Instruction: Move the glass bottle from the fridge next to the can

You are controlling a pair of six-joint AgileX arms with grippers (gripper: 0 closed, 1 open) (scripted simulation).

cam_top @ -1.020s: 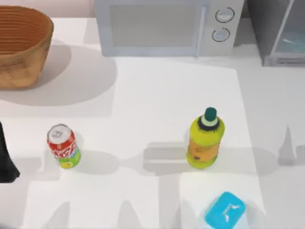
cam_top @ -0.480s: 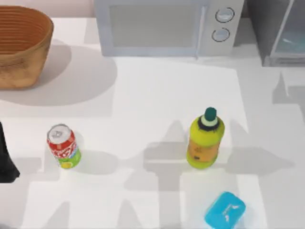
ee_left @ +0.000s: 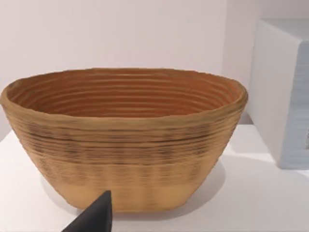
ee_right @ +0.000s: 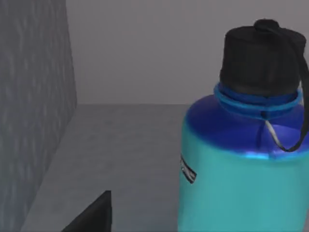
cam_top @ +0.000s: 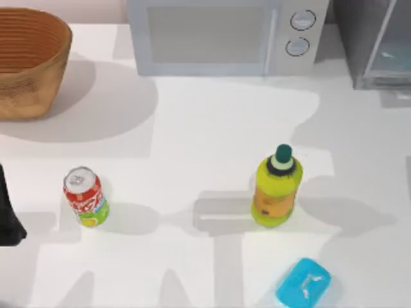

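Cyan glass bottle [ee_right: 246, 164], 1, inside fridge [ee_right: 34, 96]; 1 can [cam_top: 85, 197]

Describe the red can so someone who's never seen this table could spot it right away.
Start at the woven basket in the table's far-left corner and come toward the near edge. The can stands alone there: small, red, white lettering, green base, silver top, shorter than the yellow-green bottle to its right.

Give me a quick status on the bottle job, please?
Right tool facing glass bottle, upright inside fridge; no grip seen. Left arm parked at table's left edge. Can waiting left; yellow-green bottle stands between.
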